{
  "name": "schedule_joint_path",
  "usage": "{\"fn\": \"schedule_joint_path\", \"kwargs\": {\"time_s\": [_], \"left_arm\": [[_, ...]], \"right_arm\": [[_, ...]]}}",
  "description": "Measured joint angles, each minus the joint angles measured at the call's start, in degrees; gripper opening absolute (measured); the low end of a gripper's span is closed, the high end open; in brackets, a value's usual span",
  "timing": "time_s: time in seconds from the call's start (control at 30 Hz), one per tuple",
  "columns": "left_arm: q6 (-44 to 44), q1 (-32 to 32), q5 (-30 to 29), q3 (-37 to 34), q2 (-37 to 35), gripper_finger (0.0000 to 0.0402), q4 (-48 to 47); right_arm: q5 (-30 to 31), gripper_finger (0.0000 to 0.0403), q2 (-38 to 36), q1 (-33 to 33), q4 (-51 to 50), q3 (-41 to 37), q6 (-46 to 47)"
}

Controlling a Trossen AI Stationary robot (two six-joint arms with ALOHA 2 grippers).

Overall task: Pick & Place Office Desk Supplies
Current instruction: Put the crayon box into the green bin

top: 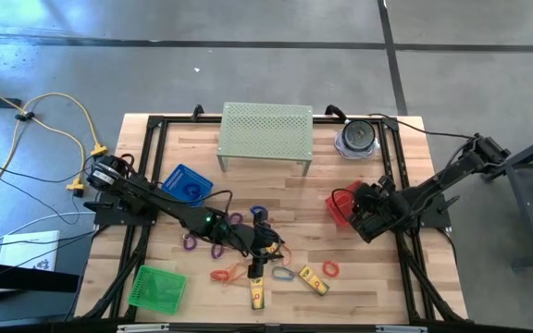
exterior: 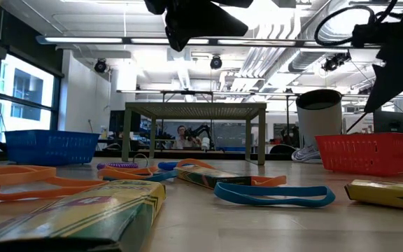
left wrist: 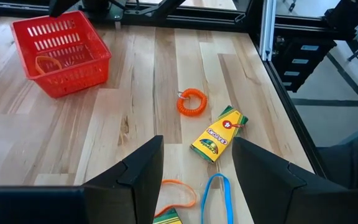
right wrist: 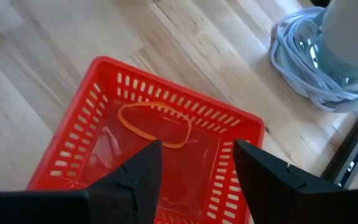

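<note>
My left gripper [left wrist: 197, 168] hangs open above the table's middle front [top: 265, 246], with nothing between its fingers. Ahead of it lie a yellow crayon box [left wrist: 219, 134], an orange coiled loop [left wrist: 191, 101], a blue loop [left wrist: 219, 196] and an orange loop [left wrist: 179, 193], all flat on the wood. A second crayon box [top: 257, 294] and purple loops [top: 192, 242] lie nearby. My right gripper [right wrist: 197, 168] stands open above the red basket [right wrist: 104, 81], tilted down into it. An orange loop [right wrist: 154, 124] lies on the basket's floor, apart from the fingers.
A blue basket [top: 188, 182] sits at mid left and a green basket [top: 157, 287] at the near left corner. The pale green perforated stand [top: 266, 134] is at the far edge. Beside it are a grey cylinder [top: 357, 137] and coiled white cable [right wrist: 303, 56].
</note>
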Motion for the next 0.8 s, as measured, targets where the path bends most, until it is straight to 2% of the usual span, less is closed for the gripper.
{"fn": "schedule_joint_path", "kwargs": {"time_s": [0.27,0.4,0.5,0.6,0.7,0.8], "left_arm": [[-1.7,0.0,0.7,0.0,0.0,0.0186,-0.6],[-2.2,0.0,2.2,0.0,0.0,0.0186,-2.7],[-2.3,-0.2,2.3,0.0,0.0,0.0186,-3.9],[-2.6,-0.5,2.6,0.0,0.0,0.0186,-4.0],[-3.0,-1.2,2.6,0.0,0.0,0.0186,-4.2],[-4.3,-2.0,2.7,0.0,0.0,0.0186,-5.1]], "right_arm": [[1.5,0.0185,-7.1,0.0,1.3,0.0,-1.6],[0.4,0.0185,-10.9,0.0,7.9,0.0,-8.6],[-6.3,0.0185,-12.7,0.4,20.5,0.0,-22.0],[-19.7,0.0185,-12.2,2.4,39.3,0.0,-38.7],[-32.7,0.0185,-9.8,5.4,54.2,0.0,-50.1],[-35.4,0.0185,-6.8,7.7,61.1,0.0,-56.7]]}}
